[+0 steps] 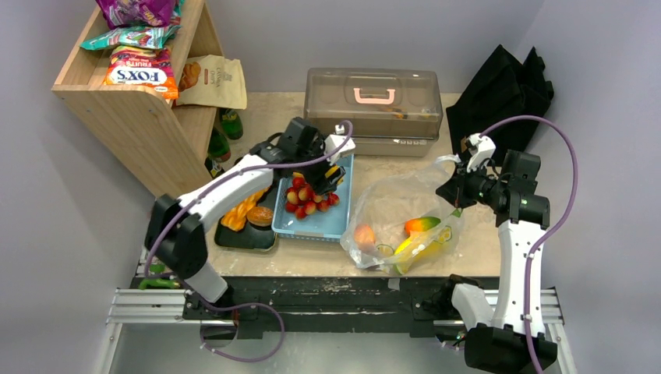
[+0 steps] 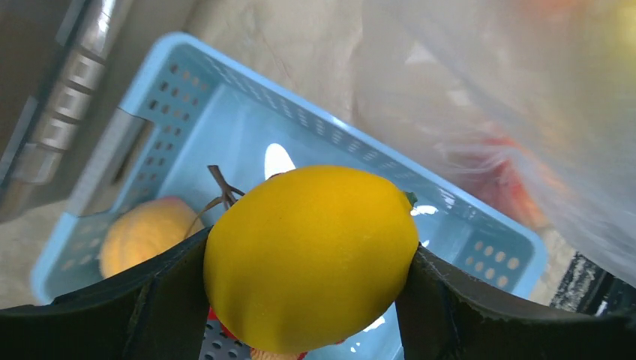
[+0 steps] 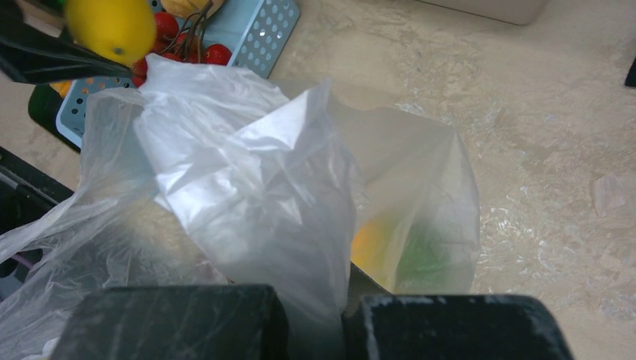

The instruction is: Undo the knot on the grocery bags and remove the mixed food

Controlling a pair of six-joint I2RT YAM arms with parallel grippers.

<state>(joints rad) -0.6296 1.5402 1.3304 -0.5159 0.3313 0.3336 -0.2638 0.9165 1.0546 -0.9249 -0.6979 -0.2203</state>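
My left gripper (image 1: 331,178) (image 2: 309,253) is shut on a yellow lemon (image 2: 311,255), which hangs over the blue basket (image 1: 343,222) (image 2: 315,120). Small red fruits (image 1: 308,199) and a peach (image 2: 142,232) lie in that basket. The clear grocery bag (image 1: 390,210) (image 3: 247,172) lies to its right, holding a mango (image 1: 422,224), a banana (image 1: 417,248) and an orange fruit (image 1: 364,234). My right gripper (image 1: 460,191) (image 3: 315,319) is shut on the bag's upper right edge and holds it up. The knot is out of view. Braided bread (image 1: 240,212) and a bun (image 1: 260,216) sit on a black tray.
A clear lidded box with a pink handle (image 1: 374,101) stands behind the basket. A wooden shelf (image 1: 140,117) with snack bags leans at the back left, with green bottles (image 1: 226,128) beside it. A black fabric bag (image 1: 503,86) lies at the back right.
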